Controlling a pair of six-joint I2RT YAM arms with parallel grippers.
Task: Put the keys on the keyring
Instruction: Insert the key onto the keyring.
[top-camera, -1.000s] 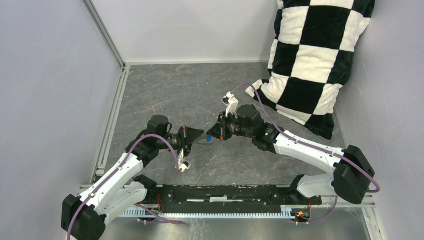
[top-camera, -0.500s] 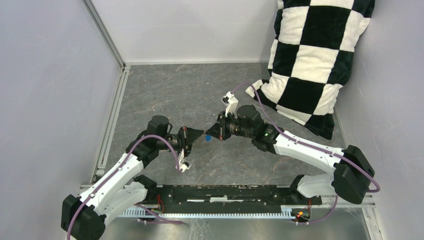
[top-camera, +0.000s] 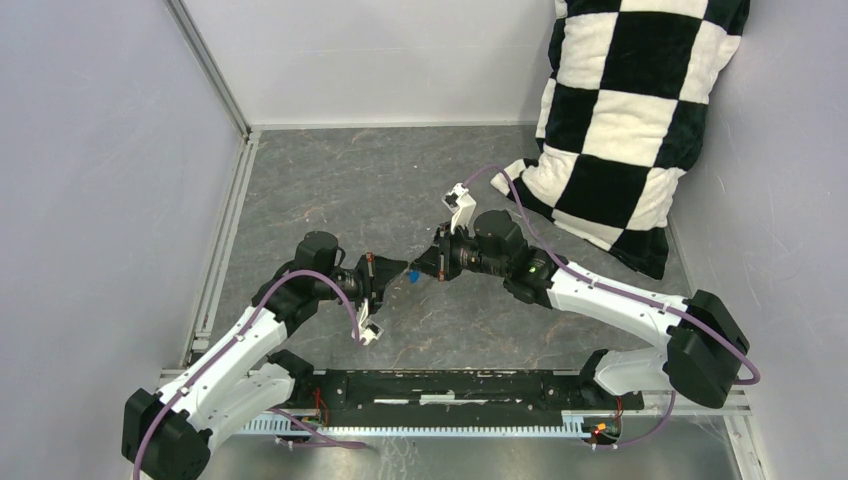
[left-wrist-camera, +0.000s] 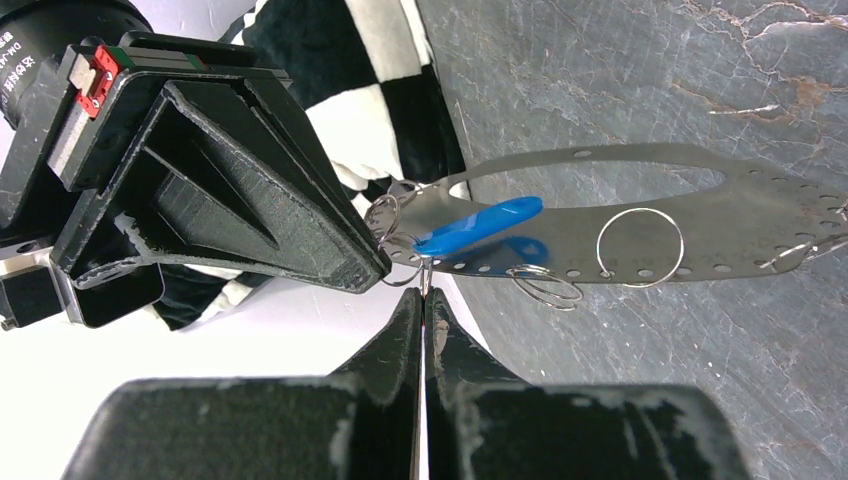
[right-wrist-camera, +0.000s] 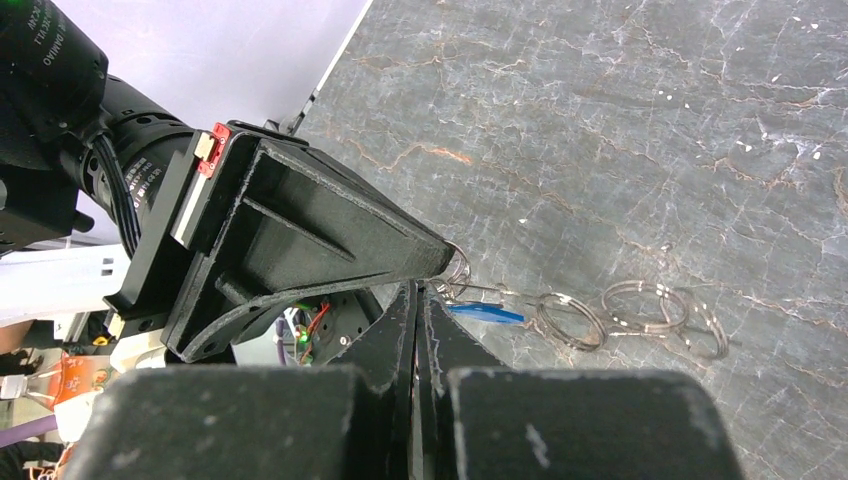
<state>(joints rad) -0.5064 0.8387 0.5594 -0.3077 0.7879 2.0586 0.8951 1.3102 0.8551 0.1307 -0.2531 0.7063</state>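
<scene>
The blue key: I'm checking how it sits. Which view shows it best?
Left wrist: the blue key lies broadside, large and unblocked. The right wrist shows it as a thin sliver; the top view gives only a speck.

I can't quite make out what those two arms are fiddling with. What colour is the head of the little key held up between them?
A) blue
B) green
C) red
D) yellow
A: the key has a bright blue head, plain in both wrist views and visible as a blue speck from above.

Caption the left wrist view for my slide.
Left tool and right tool, both shut, tips nearly together beside the blue key.
</scene>
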